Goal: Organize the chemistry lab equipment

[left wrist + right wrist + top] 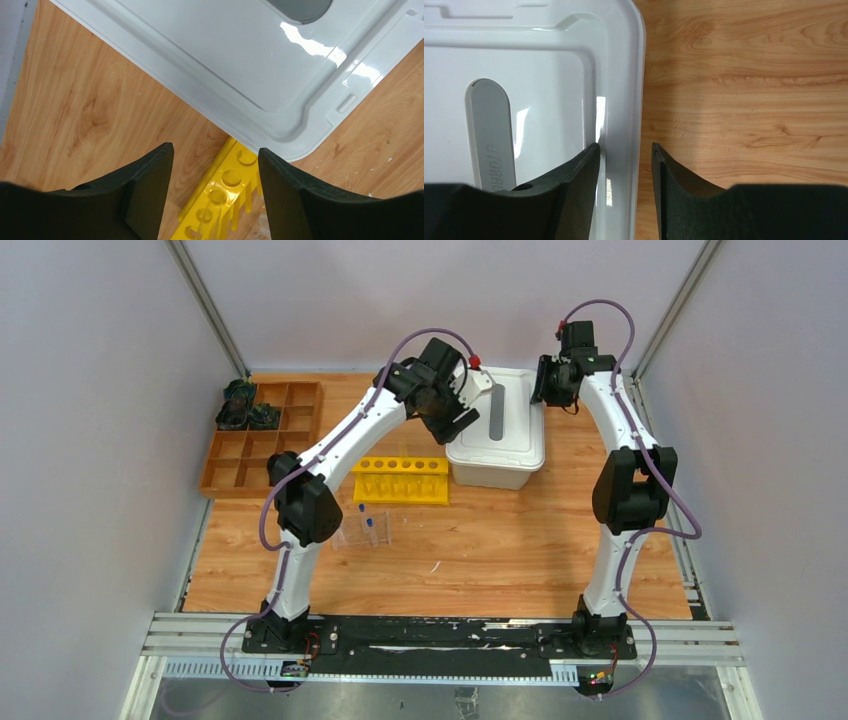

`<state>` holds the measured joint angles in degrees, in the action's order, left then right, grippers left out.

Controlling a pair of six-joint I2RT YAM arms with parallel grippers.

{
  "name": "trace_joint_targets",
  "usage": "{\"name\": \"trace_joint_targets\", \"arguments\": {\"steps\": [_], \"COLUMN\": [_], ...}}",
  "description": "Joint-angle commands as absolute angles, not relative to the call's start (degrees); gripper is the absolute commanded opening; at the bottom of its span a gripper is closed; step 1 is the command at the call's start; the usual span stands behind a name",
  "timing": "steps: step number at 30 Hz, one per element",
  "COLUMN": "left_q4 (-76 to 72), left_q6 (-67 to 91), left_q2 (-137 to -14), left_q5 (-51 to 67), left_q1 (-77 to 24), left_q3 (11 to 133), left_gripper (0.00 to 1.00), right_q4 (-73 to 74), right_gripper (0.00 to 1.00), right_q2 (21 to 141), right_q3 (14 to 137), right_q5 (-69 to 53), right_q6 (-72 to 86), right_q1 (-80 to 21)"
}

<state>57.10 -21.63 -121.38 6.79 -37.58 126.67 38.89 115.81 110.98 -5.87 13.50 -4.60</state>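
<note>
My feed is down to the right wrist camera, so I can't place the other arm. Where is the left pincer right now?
Observer: The left pincer hangs open and empty above the near left corner of the white lidded plastic bin.
Operator: Is anything lying below it that I could hit?
Observer: A yellow plastic test-tube rack lies on the table beside that corner, its holes empty.
Operator: Where are the tubes, then?
Observer: Two clear blue-capped tubes sit in a clear plastic rack, nearer the arm bases than the yellow rack.
</note>
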Motion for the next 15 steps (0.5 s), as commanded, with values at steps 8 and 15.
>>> {"name": "trace_joint_targets", "arguments": {"steps": [8,15], "left_q4": [56.38,56.34], "left_q6": [-21.85,-19.82], "left_q2": [-114.24,-93.75], "left_q5": [-1.50,-2.59], "left_q1": [-37.38,-34.45], "left_q3": [128.54,114.33], "left_gripper": [0.98,1.00], "right_q4": [41.72,38.15], "right_gripper": [0.93,0.97], "right_q2": [106.58,89.05], "right_q3": [112.73,99.42], "right_q5": [0.89,2.90], "right_q6": [12.54,12.91], "right_q1": [-5.20,-7.66]}}
